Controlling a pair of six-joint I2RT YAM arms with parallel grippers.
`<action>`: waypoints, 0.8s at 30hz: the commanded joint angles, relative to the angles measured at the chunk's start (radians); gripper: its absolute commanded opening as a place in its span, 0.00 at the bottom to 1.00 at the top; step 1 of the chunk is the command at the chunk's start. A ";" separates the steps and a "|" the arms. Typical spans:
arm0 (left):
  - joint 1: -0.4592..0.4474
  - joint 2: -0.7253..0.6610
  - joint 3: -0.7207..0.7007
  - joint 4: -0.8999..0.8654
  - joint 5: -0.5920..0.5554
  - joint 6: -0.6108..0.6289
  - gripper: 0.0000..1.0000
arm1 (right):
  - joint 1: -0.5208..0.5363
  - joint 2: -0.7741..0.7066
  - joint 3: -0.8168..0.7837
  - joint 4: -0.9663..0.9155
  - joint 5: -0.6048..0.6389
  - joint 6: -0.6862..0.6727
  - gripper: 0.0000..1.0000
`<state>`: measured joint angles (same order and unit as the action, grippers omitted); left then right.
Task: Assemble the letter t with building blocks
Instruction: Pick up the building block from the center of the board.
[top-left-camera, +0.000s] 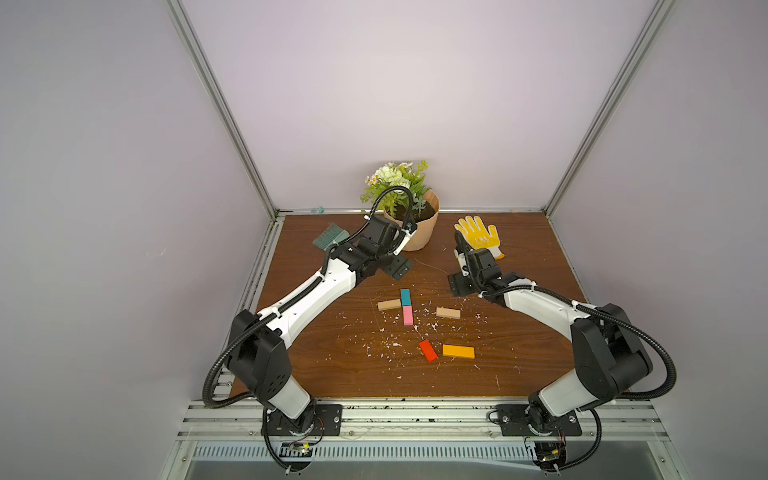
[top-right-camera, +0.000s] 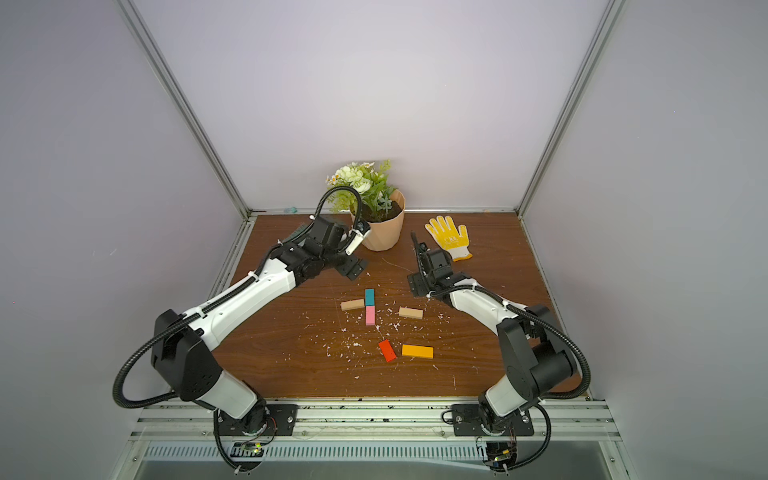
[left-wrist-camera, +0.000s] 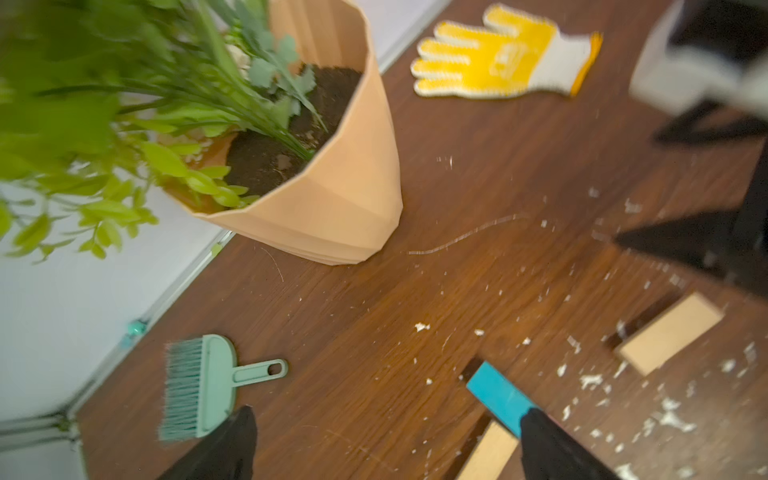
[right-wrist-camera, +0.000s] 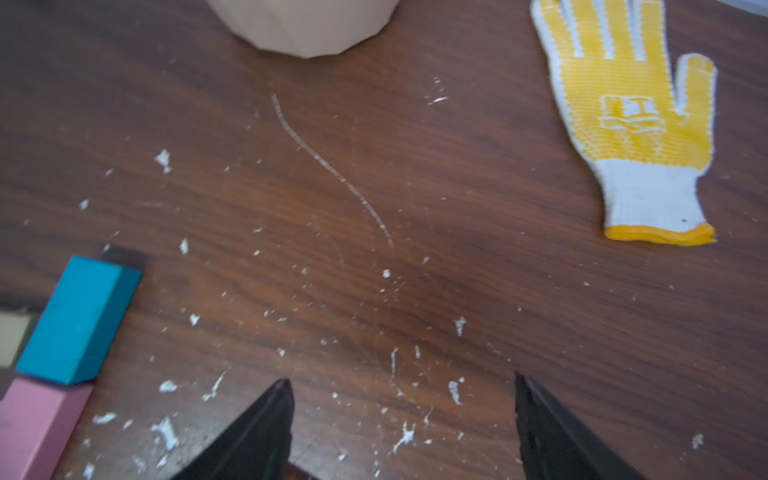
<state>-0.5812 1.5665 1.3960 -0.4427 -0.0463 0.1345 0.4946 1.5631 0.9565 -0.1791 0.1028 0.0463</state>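
left gripper (left-wrist-camera: 388, 415) hovering far-left of the blocks, jaws standing apart | right gripper (right-wrist-camera: 403, 380) hovering far-right, jaws standing apart | teal block (top-left-camera: 405, 296) touching pink block (top-left-camera: 407, 315) end to end

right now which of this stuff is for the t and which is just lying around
For the job: teal block, pink block, tan block, second tan block, red block, orange block.
Lying about: potted plant, yellow glove, green brush, white crumbs.
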 joint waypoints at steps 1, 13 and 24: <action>0.076 -0.041 -0.107 0.000 0.132 -0.354 0.99 | 0.042 -0.042 -0.001 -0.070 -0.066 -0.110 0.84; 0.348 -0.165 -0.280 0.072 0.262 -0.524 0.99 | 0.169 -0.028 0.025 -0.221 0.014 -0.201 0.82; 0.361 -0.131 -0.296 0.078 0.287 -0.527 0.99 | 0.190 -0.003 0.059 -0.260 0.010 -0.267 0.81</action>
<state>-0.2333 1.4231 1.0962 -0.3599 0.2245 -0.3641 0.6842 1.5635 0.9619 -0.4274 0.0860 -0.1806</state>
